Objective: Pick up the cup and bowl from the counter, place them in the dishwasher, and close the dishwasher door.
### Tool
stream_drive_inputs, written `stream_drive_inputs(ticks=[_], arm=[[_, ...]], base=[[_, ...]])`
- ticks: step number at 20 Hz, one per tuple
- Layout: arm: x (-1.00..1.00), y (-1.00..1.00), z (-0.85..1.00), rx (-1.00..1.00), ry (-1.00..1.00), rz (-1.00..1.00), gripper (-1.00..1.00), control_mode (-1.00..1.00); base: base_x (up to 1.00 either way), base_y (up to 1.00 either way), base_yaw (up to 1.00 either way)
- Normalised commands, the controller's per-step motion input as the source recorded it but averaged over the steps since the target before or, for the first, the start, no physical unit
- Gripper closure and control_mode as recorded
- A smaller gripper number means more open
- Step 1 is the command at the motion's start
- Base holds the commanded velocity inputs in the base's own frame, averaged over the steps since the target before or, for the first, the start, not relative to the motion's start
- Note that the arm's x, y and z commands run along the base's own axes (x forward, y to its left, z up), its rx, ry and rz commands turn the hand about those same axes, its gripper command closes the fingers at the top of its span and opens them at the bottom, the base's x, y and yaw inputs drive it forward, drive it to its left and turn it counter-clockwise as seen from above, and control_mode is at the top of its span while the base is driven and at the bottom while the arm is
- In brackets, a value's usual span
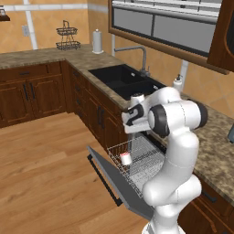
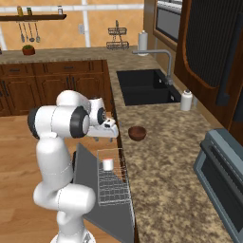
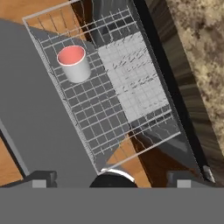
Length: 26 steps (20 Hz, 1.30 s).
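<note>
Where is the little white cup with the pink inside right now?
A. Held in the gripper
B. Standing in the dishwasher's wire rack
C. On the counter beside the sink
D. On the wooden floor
B: the cup stands upright in the white wire rack pulled out over the open dishwasher door, while the bowl sits on the counter.

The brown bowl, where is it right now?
The bowl sits on the counter in the right base view, between the black sink and the open dishwasher's rack, where the cup stands.
</note>
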Motion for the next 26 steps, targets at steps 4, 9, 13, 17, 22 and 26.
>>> stream_drive_inputs(ticks=[4, 9, 13, 17, 22, 26], arm=[[0.29, -0.44, 0.28, 0.00, -0.02, 0.07, -1.00, -1.00], [0.28, -0.26, 0.47, 0.00, 0.11, 0.02, -1.00, -1.00], [0.39, -0.40, 0.04, 0.00, 0.03, 0.07, -1.00, -1.00], [0.45, -0.56, 0.00, 0.00, 0.01, 0.07, -1.00, -1.00], [0.38, -0.48, -0.01, 0.01, 0.05, 0.11, -1.00, -1.00], [0.36, -0.32, -0.13, 0.00, 0.07, 0.11, -1.00, -1.00]], base=[[0.00, 0.00, 0.00], [0.00, 0.00, 0.00], [0.00, 0.00, 0.00], [0.00, 0.00, 0.00], [0.00, 0.00, 0.00], [0.00, 0.00, 0.00]])
